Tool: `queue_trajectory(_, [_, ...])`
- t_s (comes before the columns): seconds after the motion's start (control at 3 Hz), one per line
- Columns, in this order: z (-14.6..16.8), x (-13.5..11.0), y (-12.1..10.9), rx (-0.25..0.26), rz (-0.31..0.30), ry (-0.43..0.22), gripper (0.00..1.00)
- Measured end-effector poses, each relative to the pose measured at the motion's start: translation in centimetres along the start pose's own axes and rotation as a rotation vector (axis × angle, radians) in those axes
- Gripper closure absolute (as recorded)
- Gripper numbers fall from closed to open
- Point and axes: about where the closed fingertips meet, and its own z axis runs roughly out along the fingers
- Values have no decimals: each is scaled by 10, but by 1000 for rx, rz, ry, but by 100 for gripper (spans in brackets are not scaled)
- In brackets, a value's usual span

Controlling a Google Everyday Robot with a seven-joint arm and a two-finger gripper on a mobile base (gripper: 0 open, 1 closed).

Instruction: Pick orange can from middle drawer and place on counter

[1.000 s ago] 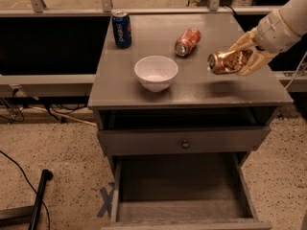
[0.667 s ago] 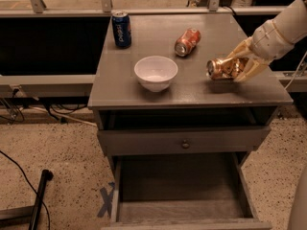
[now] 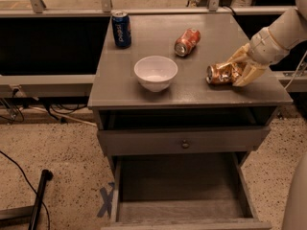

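Grey surface [image 3: 153,37] over speckled floor [image 3: 57,147], drawer [image 3: 182,188] open below the front edge, my gripper [image 3: 238,70] opening around the can [image 3: 221,74] near the right edge, can dented, shiny golden-orange, lying sideways.

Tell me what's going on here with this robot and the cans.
The robot's claw is opening around the orange can, letting go of it on its side on the counter, near the right edge. The can is resting on it. The middle drawer below stands pulled open. A white bowl, an upright blue can and a red-orange can on its side also sit there.
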Motion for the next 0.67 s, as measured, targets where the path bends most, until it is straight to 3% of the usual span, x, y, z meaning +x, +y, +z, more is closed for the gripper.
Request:
queue_trajectory(0.33, [4,1,-5,12,0,0,14])
queue_trajectory(0.67, [7,1,-8,20,0,-1,0])
